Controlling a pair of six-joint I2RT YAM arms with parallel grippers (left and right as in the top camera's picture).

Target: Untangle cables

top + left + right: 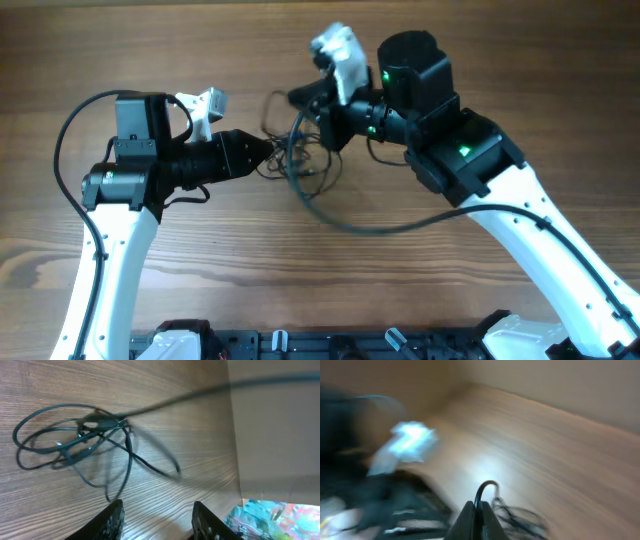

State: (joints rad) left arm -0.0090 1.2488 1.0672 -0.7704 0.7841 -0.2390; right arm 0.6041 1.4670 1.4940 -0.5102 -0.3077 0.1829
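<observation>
Fingers of my right gripper are pinched shut on a loop of the cables, though that view is blurred. My left gripper hangs about half open and empty, just short of the tangle. The knot lies mid-worktop, nearer the far edge. I judge the cords light, limp and snag-prone. The best hold looks like a free strand near a plug, not a crossing.

Cables are black with a faint greenish tint, the table is warm brown wood grain with darker streaks, and the left arm and right arm are white shells with black joints, plus tiny green lights on the right one.
</observation>
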